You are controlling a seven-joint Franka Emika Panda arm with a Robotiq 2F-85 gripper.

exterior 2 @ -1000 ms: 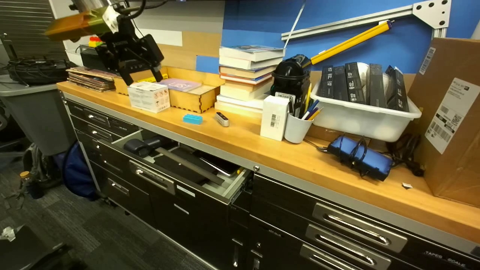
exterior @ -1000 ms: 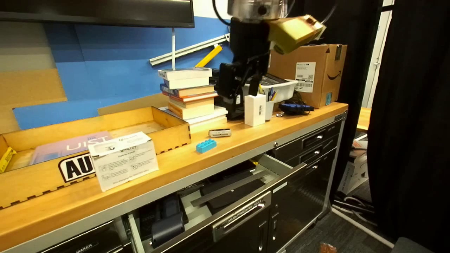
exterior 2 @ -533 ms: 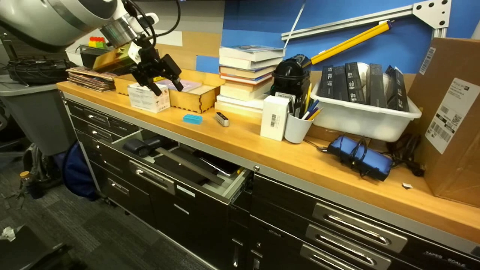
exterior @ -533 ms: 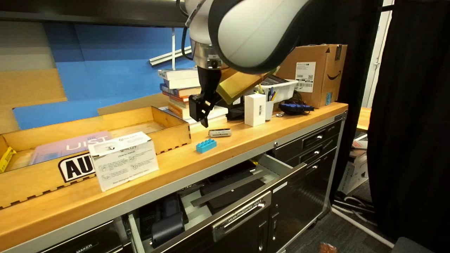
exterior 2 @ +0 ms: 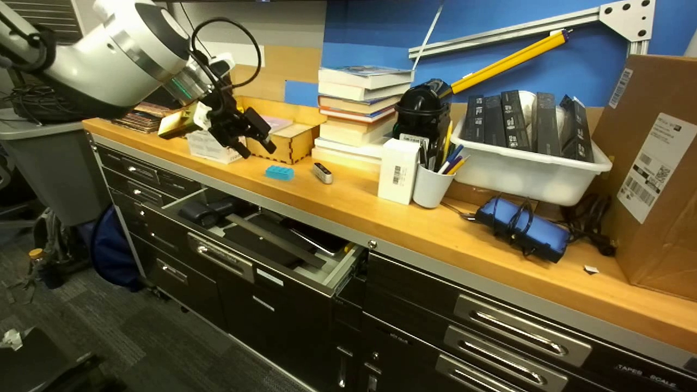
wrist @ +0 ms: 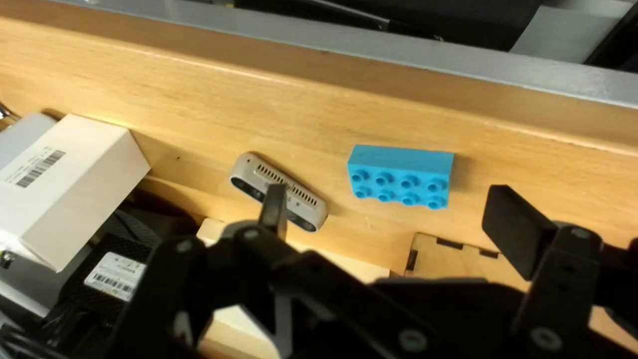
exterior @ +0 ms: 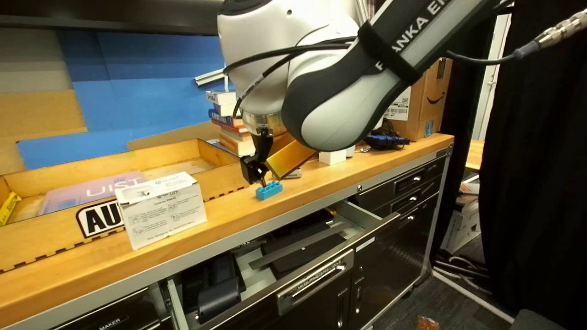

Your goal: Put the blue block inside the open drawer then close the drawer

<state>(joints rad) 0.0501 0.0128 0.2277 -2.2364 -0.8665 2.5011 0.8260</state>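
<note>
The light-blue block, a studded brick, lies on the wooden worktop near its front edge. It shows in both exterior views and in the wrist view. My gripper is open and empty, above and behind the block. In the wrist view the gripper has its fingers wide apart, and the block lies beyond the fingertips, between their lines, not touched. The black-fronted drawer with its silver bar handle is pulled open below the worktop. Dark items and a long metal strip lie in it.
A small grey camera-like device lies beside the block. A white printed box and a wooden tray stand near. Stacked books, an upright white box and a pen cup stand further along.
My gripper has come down from high above the worktop to just over the block, fingers open throughout. More of the arm now shows in both exterior views. The block and drawer have not moved.
</note>
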